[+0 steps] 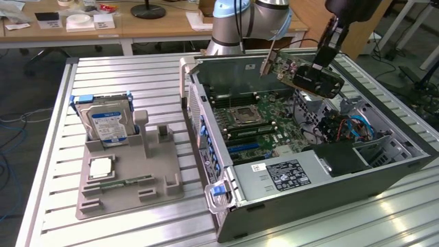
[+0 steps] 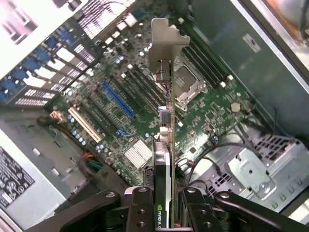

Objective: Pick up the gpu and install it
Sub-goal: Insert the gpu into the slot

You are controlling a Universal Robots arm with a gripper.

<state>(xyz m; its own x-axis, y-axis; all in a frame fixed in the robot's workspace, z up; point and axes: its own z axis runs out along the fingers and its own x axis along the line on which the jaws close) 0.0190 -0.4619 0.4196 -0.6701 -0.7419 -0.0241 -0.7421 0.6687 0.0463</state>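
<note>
One arm [image 1: 237, 23] reaches in from the far side of the slatted metal table [image 1: 123, 77] in the exterior view. Its gripper [image 1: 317, 66] pinches the gpu [image 1: 328, 82], holding it in the air above the open computer case [image 1: 309, 200]. The card hangs tilted over the far part of the case, toward the exterior view's right. It is clear of the motherboard [image 1: 254, 126] below it, and its narrow silver bracket [image 1: 267, 62] is at the end toward the exterior view's left. On the exterior view's left of the case, well apart from the card, a grey holder [image 1: 158, 188] sits on the table. A hard drive [image 1: 106, 123] with a blue-white label stands upright in it, and a green memory stick [image 1: 127, 181] lies flat in it nearer the camera. In the wrist view the gpu [image 2: 163, 164] shows edge-on, clamped between the dark fingers [image 2: 140, 208] of the gripper [image 2: 166, 210], which press on both of its faces. The card runs away from them to the bracket [image 2: 166, 41] at its far end. Beneath it lies the motherboard [image 2: 212, 111], with a long blue slot [image 2: 117, 99] to one side of the card's line and the processor socket [image 2: 187, 82] just beside that line near the bracket end.
</note>
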